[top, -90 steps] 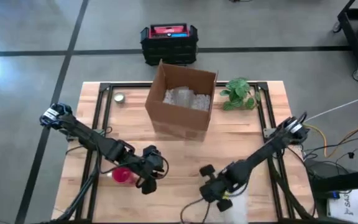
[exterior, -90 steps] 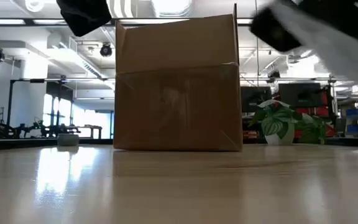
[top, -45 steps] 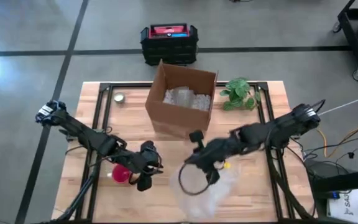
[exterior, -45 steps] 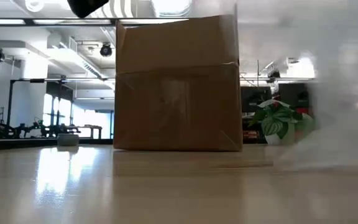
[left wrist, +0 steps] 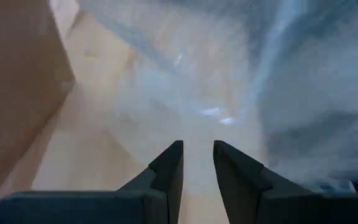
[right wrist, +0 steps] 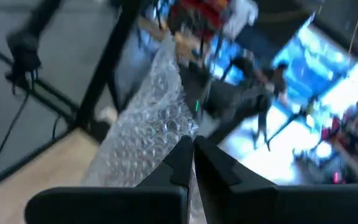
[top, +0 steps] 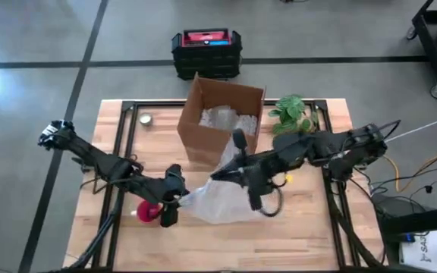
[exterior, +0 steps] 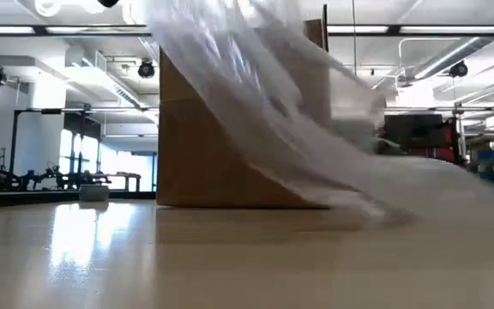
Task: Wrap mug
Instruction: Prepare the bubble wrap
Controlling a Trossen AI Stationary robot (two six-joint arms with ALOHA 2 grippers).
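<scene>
Clutter is lying sparse on the table: a small round lid near the far left corner, a cardboard box with packing inside at the far middle, and a plant just right of it. A black case is sitting on the floor beyond.

From the left, the left gripper is hovering beside the red mug, which is standing on the near left part of the table; its fingers are sitting slightly apart with nothing between them, facing the wrap. The bubble wrap is hanging as a sheet from the middle down toward the mug, blocking most of the box in the low view. The right gripper is reaching across in front of the box, its fingers pinching the top edge of the wrap.

Compared with half a second ago, the right gripper is now higher and nearer the box, the wrap is now spreading leftward up to the left gripper, and the left gripper is sitting a little higher left.
</scene>
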